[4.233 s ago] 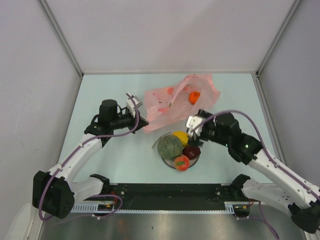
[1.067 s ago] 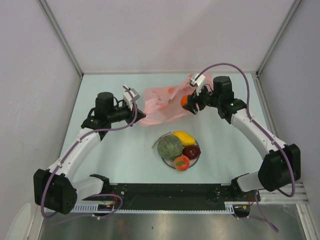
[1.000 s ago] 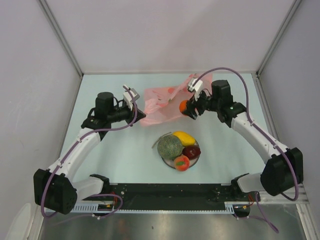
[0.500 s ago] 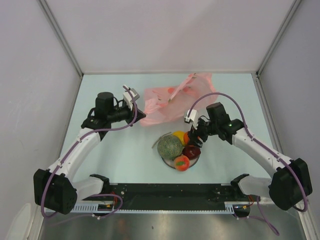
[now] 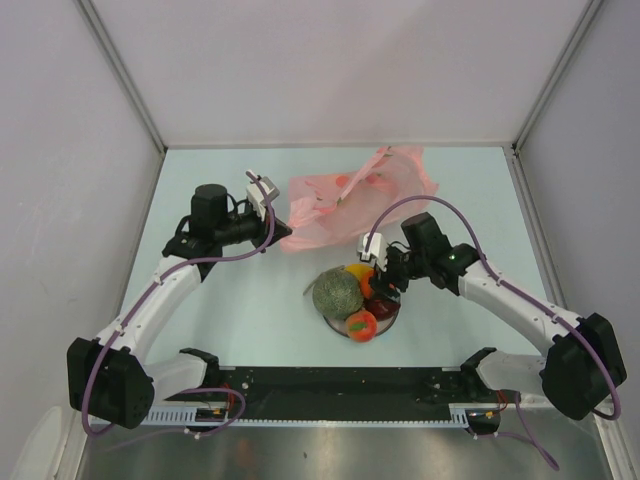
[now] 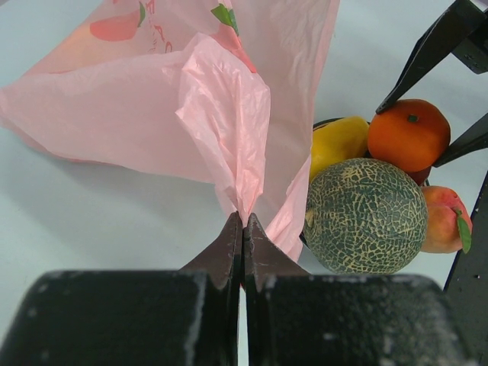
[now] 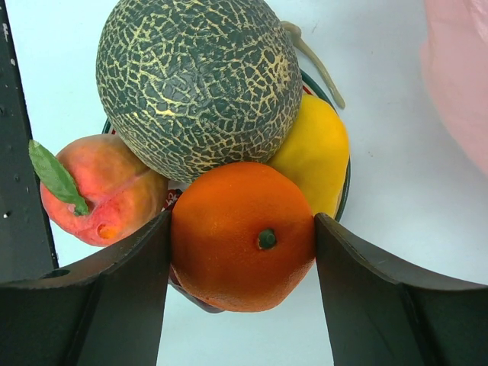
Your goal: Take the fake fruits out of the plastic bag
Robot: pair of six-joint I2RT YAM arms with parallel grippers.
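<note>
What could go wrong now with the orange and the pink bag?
The orange in the right gripper hangs right against the round melon. Once released, it might roll off onto the table. The left gripper pinches only a thin fold of the plastic bag, which could slip free.

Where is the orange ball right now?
In the right wrist view, the orange ball sits in the right gripper, over the plate, beside the melon and yellow fruit.
</note>
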